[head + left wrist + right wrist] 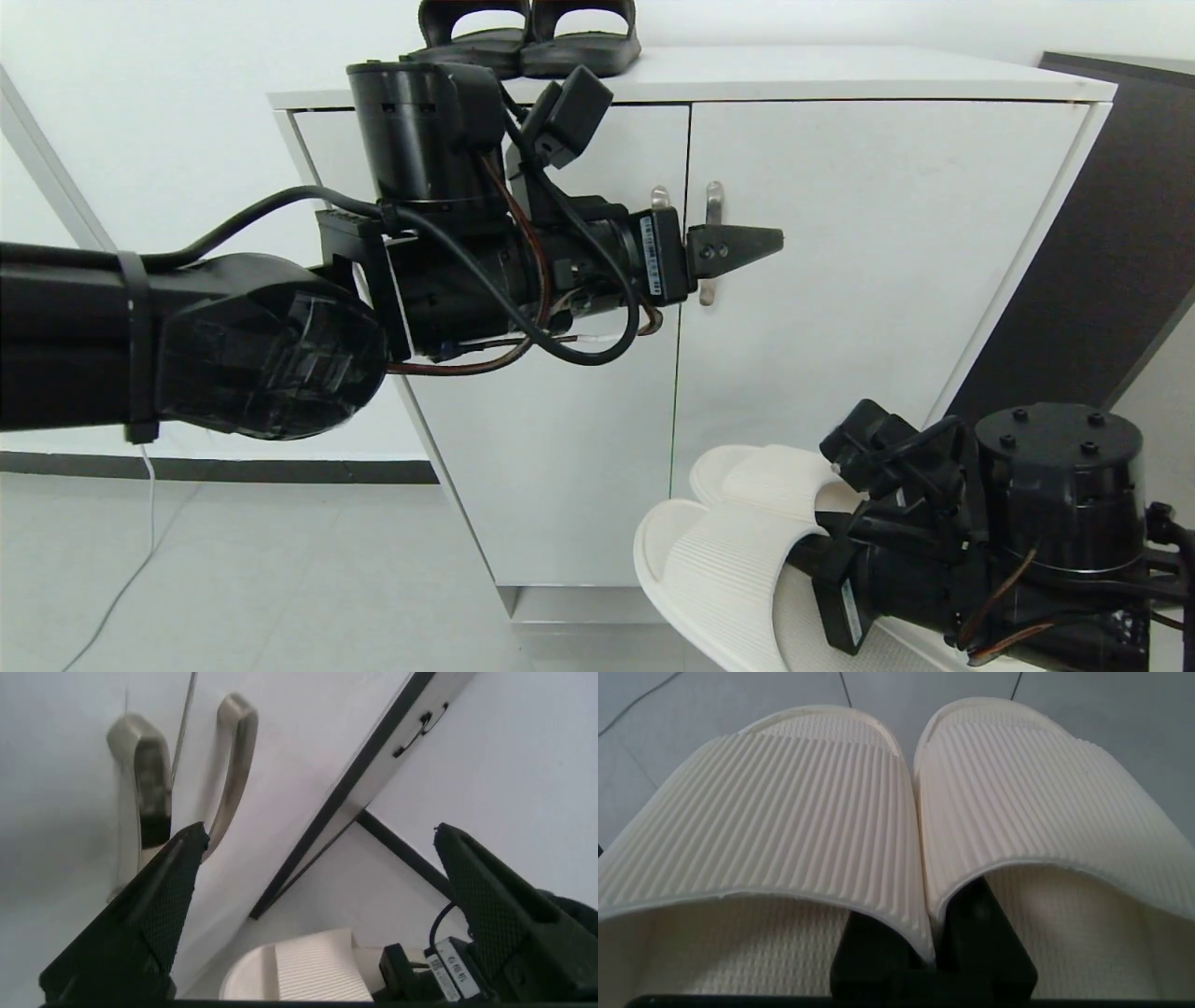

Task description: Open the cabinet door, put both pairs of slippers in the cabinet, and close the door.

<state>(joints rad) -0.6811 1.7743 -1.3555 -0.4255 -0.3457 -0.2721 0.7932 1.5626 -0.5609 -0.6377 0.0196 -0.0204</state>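
**Left arm lined up on the handle, cabinet shut**

Left arm lies nearest, its forearm level and stretched across toward the robot's right with the wrist straight. The left gripper (770, 243) (322, 840) is spread wide and holds nothing. Its black fingers are level with the lower half of the brushed-metal bar handle (714, 201) (234, 756) on the right-hand door (868, 280). In the left wrist view that handle sits just inside one fingertip (192, 845); I cannot tell whether they touch. A twin handle (659, 196) stands just across the door seam.

Well above the wrist, the pair of black slide slippers (527, 42) rests on top of the white two-door cabinet (840, 75).

Below and to the right of the left gripper, the right gripper (826, 551) (929, 947) is clamped on the pair of cream ribbed foam slippers (738, 551) (813, 821). It pinches their adjoining inner sides together, with the toes pointing away from the wrist toward the cabinet's foot. That arm sits low and bent, near the cabinet front.

The step in hand looks like opening the door: both doors appear shut and neither pair is inside. The next move calls for getting the handle between the fingers, closing on it, and pulling back along the door's swing. The held slippers may stand in that swing, so the right arm may need to give way.
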